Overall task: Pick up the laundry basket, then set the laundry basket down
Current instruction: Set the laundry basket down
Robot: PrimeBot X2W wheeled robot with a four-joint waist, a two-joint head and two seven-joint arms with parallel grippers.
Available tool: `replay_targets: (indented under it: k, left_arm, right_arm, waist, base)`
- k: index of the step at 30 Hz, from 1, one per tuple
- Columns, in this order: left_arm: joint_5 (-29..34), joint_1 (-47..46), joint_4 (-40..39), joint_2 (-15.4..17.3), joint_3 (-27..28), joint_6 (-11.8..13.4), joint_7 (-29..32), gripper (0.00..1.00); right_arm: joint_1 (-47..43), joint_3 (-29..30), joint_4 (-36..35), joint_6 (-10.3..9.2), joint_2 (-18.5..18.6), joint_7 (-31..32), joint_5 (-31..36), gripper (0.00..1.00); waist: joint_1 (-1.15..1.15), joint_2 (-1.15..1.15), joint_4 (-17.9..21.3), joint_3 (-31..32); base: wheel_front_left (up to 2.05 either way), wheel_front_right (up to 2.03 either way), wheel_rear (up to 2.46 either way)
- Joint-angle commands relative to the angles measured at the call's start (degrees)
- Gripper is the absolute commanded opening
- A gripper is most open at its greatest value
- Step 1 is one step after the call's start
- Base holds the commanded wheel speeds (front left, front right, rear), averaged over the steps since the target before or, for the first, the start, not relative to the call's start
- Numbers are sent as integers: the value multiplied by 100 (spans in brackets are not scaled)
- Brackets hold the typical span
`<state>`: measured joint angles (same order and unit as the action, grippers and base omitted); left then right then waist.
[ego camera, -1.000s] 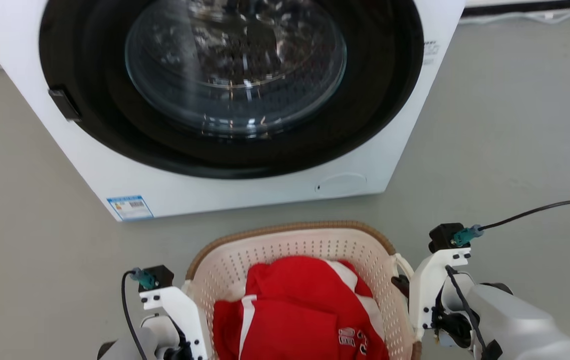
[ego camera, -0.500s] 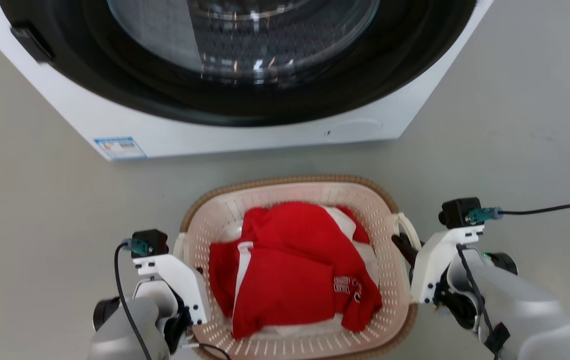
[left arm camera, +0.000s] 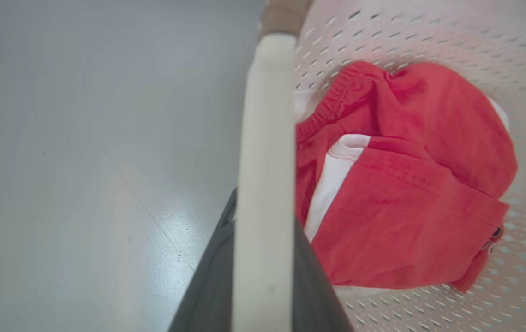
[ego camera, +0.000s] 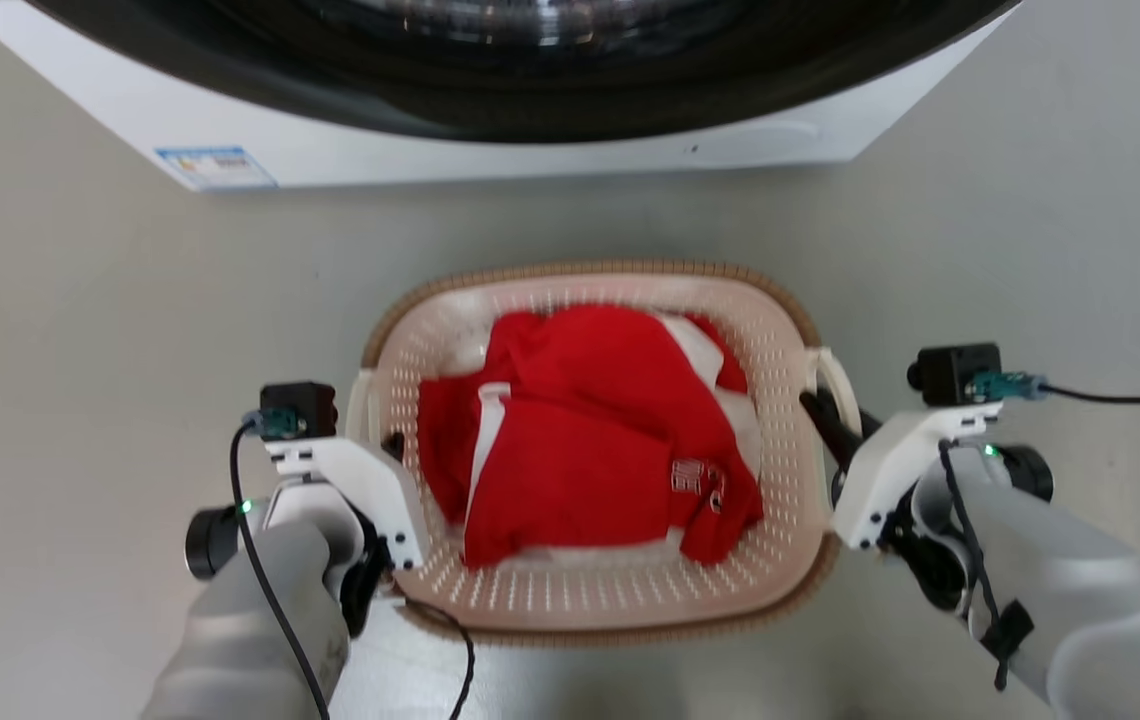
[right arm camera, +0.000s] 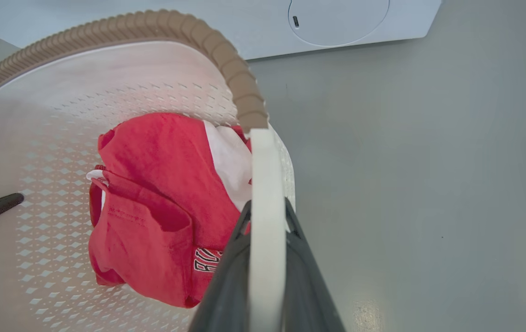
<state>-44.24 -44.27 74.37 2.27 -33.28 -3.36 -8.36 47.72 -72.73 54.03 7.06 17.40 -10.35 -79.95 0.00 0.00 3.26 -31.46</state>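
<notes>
Laundry basket (ego camera: 585, 592), red clothes (ego camera: 580, 450), left claw (ego camera: 392, 446) clamped on left handle (left arm camera: 265, 138), right claw (ego camera: 838, 420) clamped on right handle (right arm camera: 266, 203)

Pale grey forearms (ego camera: 220, 640); white angular wrist brackets (ego camera: 370, 485) with dark screws; black box cameras (ego camera: 298, 403) with teal connectors (ego camera: 1005, 385); black cables (ego camera: 1120, 397); green indicator lights (ego camera: 985, 451); black strap (ego camera: 1005, 628) on right forearm; right gripper (right arm camera: 266, 205): long dark fingers (right arm camera: 307, 290).
</notes>
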Motion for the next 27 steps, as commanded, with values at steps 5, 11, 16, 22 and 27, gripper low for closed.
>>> replay_targets:
  k: [5, 11, 16, 22, 27]
  left_arm:
    - [65, -428, -42, 134, 79, 107, -277, 0]
    - [58, -646, -42, 101, 42, 126, -380, 0]
    - [38, -729, -42, 84, 13, 143, -406, 0]
    - [36, -838, -42, 69, -68, 169, -479, 0]
    - [-2, -900, -48, 64, -135, 181, -527, 0]
  right_arm:
    - [177, -32, -96, 43, 110, -328, 44, 0]
    - [352, -34, -73, 43, 165, -423, 71, 0]
    - [431, -38, -61, 43, 169, -440, 80, 0]
    - [486, -30, 1, 43, 171, -455, 38, 0]
    - [533, 22, 42, 43, 172, -462, 64, 0]
  waist:
    - [0, 0, -108, -609]
    - [0, 0, -170, -981]
    - [0, 0, -200, -1140]
    - [0, 0, -248, -1338]
    - [0, 0, -247, -1511]
  base:
    - [0, 0, 0]
    - [0, 0, 0]
    - [0, 0, 0]
    - [0, 0, 0]
    - [0, 0, 0]
